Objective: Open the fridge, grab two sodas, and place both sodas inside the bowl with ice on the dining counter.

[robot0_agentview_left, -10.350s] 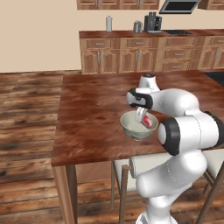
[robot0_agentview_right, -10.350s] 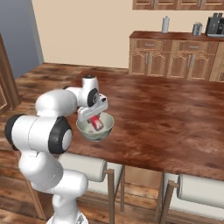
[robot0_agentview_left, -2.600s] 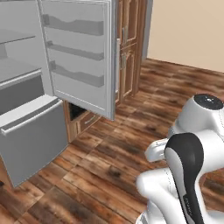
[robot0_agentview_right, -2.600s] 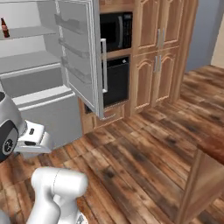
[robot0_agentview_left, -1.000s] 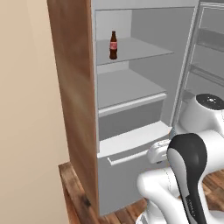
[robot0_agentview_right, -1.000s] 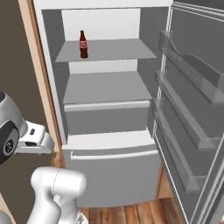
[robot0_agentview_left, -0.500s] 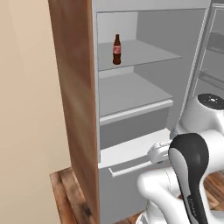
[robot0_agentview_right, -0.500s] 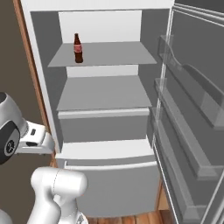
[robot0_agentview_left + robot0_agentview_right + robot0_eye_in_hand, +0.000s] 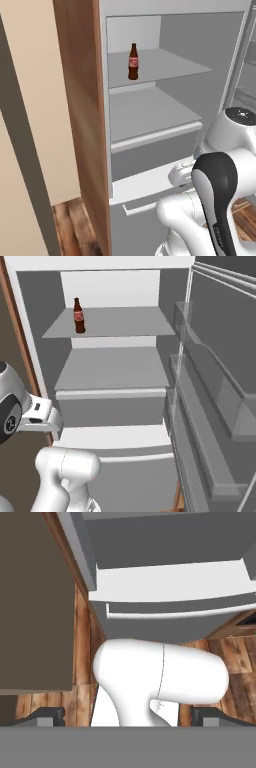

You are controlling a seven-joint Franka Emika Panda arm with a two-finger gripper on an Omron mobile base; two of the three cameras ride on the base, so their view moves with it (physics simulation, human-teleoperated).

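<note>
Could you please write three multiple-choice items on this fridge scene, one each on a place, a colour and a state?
1. Where does the bottle stand?
A. on the fridge's top shelf
B. in a door bin
C. on the floor

2. What colour is the bottle's label?
A. blue
B. red
C. green

3. How is the fridge door?
A. shut
B. swung open
C. taken off

Answers:
1. A: it stands upright near the left end of the top shelf in both base views.
2. B: a red band shows on the dark brown glass.
3. B: the shelves lie in plain sight, and the door with its bins stands out at the right in the right base view.
</note>
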